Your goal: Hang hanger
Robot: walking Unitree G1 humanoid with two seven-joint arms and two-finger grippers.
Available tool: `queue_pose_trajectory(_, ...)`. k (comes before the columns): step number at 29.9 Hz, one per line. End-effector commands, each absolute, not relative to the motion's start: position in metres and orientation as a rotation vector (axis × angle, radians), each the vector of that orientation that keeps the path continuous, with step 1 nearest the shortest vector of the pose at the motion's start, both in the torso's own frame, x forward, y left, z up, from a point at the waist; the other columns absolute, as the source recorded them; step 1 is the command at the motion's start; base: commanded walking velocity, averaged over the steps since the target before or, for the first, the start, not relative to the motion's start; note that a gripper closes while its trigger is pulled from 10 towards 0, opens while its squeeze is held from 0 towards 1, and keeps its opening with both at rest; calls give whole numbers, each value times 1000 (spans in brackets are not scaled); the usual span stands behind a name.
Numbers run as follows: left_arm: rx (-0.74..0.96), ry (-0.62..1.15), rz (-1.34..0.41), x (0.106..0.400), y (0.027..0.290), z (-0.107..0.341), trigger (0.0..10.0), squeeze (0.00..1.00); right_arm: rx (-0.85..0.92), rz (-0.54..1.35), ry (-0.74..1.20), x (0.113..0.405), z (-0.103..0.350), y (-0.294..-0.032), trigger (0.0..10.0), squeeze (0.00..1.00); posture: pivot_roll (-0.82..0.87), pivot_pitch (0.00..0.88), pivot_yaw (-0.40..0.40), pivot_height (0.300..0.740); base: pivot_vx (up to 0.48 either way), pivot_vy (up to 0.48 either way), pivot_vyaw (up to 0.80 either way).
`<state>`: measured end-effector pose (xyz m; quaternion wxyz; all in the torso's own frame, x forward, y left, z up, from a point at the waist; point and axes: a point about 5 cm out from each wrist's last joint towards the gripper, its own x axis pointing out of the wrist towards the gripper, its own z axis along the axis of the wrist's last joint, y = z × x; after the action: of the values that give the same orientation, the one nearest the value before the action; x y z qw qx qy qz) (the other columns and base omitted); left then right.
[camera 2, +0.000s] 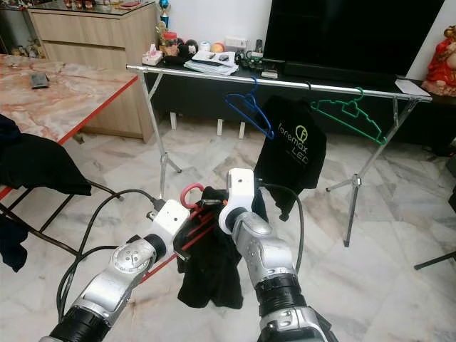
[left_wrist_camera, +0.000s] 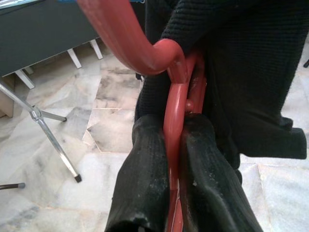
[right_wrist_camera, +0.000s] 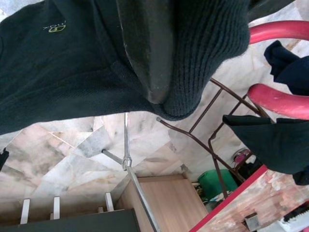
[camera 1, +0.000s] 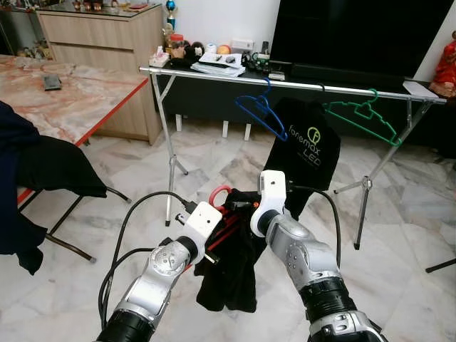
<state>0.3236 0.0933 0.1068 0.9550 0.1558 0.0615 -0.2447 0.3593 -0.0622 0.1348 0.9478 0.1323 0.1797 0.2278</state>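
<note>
Two silver jointed arms end in white wrist housings (black cables loop off each) with black fabric-covered fingers (left_wrist_camera: 145, 193).

Count: four hangers, red hanger (camera 1: 222, 196) near, blue hanger, black hanger and green hanger (camera 1: 363, 117) far on one rail (camera 1: 214, 75). At least three black garments (camera 1: 231, 263). One marble tabletop (camera 1: 78, 92) left.

**Camera Layout**

Both head views look forward and down over the arms toward the clothes rail (camera 1: 285, 82). Each wrist view sits very close to the red hanger (left_wrist_camera: 174, 111) and black garment (right_wrist_camera: 72, 72); all share these.
</note>
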Motion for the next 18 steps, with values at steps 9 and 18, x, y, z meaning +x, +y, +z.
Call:
queue_pose_trajectory(9,304,80,-497,327,91,115,10000,0,271,465,302,362,150,-67,10000,702,-25,0,-57,740,0,0,0)
queue_pose_trajectory(18,304,91,-508,325,90,112,10000,0,261,440,279,365,155,-74,10000,686,-26,0,-58,740,0,0,0)
